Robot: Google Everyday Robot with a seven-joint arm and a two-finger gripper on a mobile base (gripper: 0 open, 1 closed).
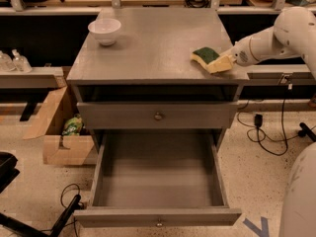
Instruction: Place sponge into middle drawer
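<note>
The sponge (204,56), dark green on pale yellow foam, lies on the grey cabinet top (153,43) near its right front corner. My gripper (222,63) reaches in from the right on the white arm (276,36) and sits against the sponge's right end, low over the top. The middle drawer (158,216) is pulled far out below, its plain grey tray empty, with a small knob on its front. The alike knobbed drawer (158,115) above it is shut.
A white bowl (104,31) stands at the cabinet top's back left. An open cardboard box (61,132) sits on the floor to the left. Cables (266,137) trail on the floor at right. Benches run behind the cabinet.
</note>
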